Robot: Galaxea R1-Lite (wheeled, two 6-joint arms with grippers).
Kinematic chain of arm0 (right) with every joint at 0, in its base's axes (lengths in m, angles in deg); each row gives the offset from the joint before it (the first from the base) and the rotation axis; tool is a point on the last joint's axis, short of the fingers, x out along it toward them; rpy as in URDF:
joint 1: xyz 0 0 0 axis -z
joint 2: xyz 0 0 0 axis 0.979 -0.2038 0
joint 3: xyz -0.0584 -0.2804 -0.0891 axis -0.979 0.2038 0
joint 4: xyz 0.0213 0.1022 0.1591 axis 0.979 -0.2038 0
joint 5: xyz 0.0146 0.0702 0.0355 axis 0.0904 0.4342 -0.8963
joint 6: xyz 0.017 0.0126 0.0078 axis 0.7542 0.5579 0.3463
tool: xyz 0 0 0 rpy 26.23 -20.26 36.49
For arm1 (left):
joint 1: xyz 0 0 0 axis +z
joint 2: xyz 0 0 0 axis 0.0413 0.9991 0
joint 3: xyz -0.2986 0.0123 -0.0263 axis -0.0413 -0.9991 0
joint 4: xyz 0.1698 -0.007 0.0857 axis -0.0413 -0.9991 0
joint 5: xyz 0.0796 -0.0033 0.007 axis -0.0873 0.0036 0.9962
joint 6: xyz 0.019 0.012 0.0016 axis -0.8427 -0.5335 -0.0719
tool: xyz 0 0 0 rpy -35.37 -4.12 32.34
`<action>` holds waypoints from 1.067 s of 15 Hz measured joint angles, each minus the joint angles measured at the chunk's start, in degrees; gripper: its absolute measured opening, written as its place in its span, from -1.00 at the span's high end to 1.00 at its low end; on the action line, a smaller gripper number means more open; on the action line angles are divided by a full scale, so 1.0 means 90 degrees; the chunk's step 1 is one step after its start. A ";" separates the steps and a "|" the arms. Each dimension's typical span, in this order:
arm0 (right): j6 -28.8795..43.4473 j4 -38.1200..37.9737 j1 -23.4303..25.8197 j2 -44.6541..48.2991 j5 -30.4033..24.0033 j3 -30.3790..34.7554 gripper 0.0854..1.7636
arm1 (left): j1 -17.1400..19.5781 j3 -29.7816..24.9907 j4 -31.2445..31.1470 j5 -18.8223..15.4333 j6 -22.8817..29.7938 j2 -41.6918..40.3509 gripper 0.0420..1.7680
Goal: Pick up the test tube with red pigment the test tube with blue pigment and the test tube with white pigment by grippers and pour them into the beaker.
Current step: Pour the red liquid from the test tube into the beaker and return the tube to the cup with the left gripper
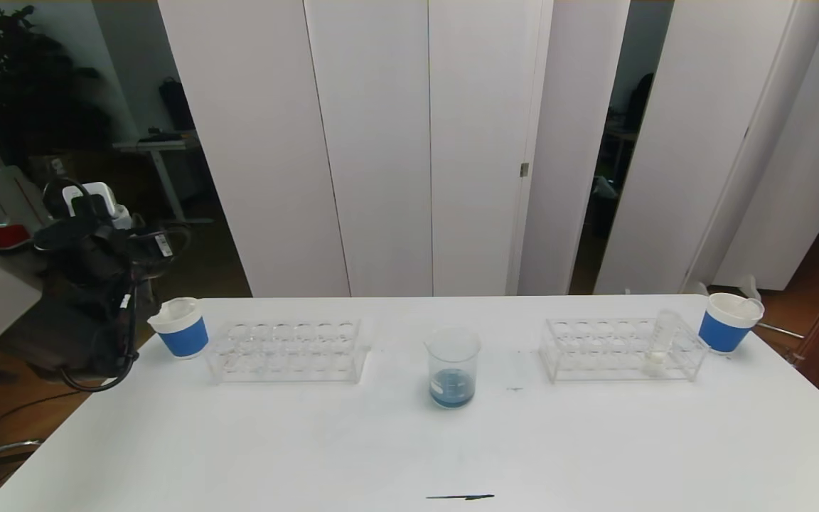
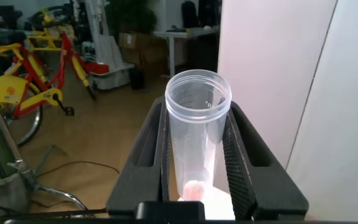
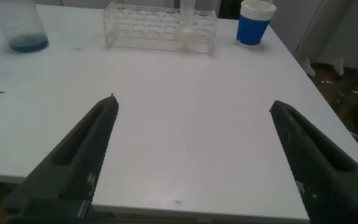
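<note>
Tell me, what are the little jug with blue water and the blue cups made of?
The beaker looks like clear glass or plastic: you see the blue liquid through it, and its rim shines. The two cups look like matte paper or card, white with a blue band; I can't be sure.

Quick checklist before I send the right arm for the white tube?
1. Left end effector grip: ok, shut on the held tube, off the table's left side.
2. Held tube emptied: ok, only a pinkish trace at its base.
3. Beaker upright: ok, blue liquid inside.
4. Test tube with white pigment in place: ok, standing in the right rack.
5. Right end effector ready: ok, open above the table, facing that rack.
6. Red pigment already in the beaker: cannot tell.
</note>
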 joint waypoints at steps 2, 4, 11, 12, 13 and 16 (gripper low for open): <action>0.0000 0.0003 0.0000 0.0000 0.0000 0.0001 -0.98 | 0.0236 -0.0156 -0.0438 -0.0496 0.0409 0.0083 0.36; 0.0000 0.0000 0.0000 0.0000 0.0000 0.0001 -0.98 | 0.0401 -0.0116 -0.0864 -0.0639 0.0668 0.0135 0.36; 0.0000 0.0000 0.0000 0.0000 0.0000 0.0001 -0.98 | 0.0466 -0.0303 -0.1571 -0.1348 0.0954 0.0255 0.36; 0.0003 0.0003 0.0000 0.0000 0.0000 0.0000 -0.98 | 0.0466 -0.0314 -0.1642 -0.1430 0.1097 0.0253 0.36; 0.0003 0.0003 0.0000 0.0000 0.0003 0.0001 -0.98 | 0.0466 -0.0314 -0.1654 -0.1452 0.1147 0.0260 0.36; 0.0000 0.0003 0.0000 0.0000 0.0003 0.0001 -0.98 | 0.0462 -0.0316 -0.1693 -0.1460 0.1170 0.0289 0.36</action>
